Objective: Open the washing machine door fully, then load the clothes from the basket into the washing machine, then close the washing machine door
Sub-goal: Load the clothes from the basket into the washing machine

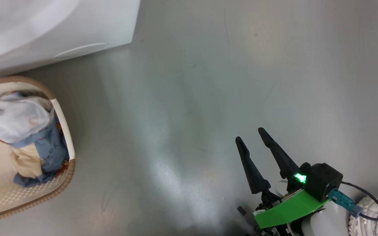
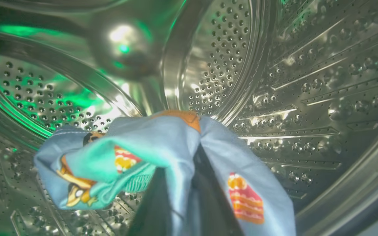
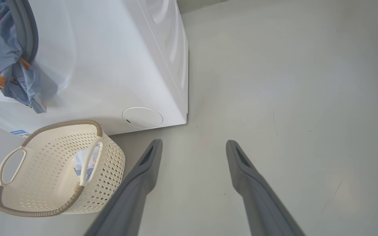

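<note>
Over the left pincer point(image 2: 192, 170), deep inside the washing machine's point(image 3: 110, 65) steel drum point(image 2: 307, 82), drapes a blue garment point(image 2: 162, 141) with orange cartoon prints; I cannot tell whether the fingers clench it. Other clothes point(image 1: 21, 124) lie in the basket point(image 1: 63, 121), well left of the right pincer point(image 1: 249, 134), which hangs released above the floor point(image 1: 208, 65), fingers angled forward. The washer's blue label point(image 3: 20, 132) is unreadable.

Head cam: aimed steeply down at the floor point(image 1: 208, 82) from high up; washing machine point(image 1: 61, 29) corner cut off top left, basket point(image 1: 65, 124) at left edge. L wrist cam: placed inside the drum point(image 2: 307, 82), v. close, perforated wall faced. R wrist cam: held further back, angled down. Basket, washing machine base and floor are shared by head + R wrist views.
</note>
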Motion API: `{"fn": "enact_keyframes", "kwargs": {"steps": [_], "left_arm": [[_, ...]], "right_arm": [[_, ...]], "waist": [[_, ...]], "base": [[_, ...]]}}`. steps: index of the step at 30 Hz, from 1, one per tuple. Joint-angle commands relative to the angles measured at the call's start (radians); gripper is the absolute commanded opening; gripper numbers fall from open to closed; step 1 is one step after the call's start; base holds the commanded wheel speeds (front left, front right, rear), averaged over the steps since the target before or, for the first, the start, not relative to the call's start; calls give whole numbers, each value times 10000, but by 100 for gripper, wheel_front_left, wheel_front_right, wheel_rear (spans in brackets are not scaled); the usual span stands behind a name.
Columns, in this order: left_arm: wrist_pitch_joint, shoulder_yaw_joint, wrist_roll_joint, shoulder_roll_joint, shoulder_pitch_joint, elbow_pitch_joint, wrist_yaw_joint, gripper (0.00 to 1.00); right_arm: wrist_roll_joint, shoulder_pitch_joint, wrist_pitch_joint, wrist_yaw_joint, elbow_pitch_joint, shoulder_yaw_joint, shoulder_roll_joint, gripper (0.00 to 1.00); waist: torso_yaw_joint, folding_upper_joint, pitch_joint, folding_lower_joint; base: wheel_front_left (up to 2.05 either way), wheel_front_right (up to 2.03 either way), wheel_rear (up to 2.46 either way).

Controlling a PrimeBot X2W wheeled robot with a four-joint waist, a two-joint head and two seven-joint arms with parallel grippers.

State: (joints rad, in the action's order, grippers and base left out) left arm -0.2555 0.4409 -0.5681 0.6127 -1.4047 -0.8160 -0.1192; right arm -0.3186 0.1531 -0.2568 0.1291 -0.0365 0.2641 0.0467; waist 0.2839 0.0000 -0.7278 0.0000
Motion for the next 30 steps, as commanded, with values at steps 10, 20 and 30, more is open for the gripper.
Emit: {"fn": "enact_keyframes", "kwargs": {"steps": [10, 20, 30], "left_arm": [[57, 6, -404, -52, 439, -117, -55, 100], [-42, 84, -751, -604, 1466, -29, -92, 100], [-60, -177, -853, -1119, 2460, 549, -100, 100]], "right_arm": [[-66, -41, -49, 16, 14, 19, 35, 100], [123, 96, -49, 16, -285, -337, 35, 100], [231, 75, -49, 16, -607, -560, 35, 100]], "waist": [[-397, 0, 379, 0], [-1021, 0, 1096, 0], [-1503, 0, 1838, 0]], "base": [[0, 0, 0], [0, 0, 0], [0, 0, 0]]}}
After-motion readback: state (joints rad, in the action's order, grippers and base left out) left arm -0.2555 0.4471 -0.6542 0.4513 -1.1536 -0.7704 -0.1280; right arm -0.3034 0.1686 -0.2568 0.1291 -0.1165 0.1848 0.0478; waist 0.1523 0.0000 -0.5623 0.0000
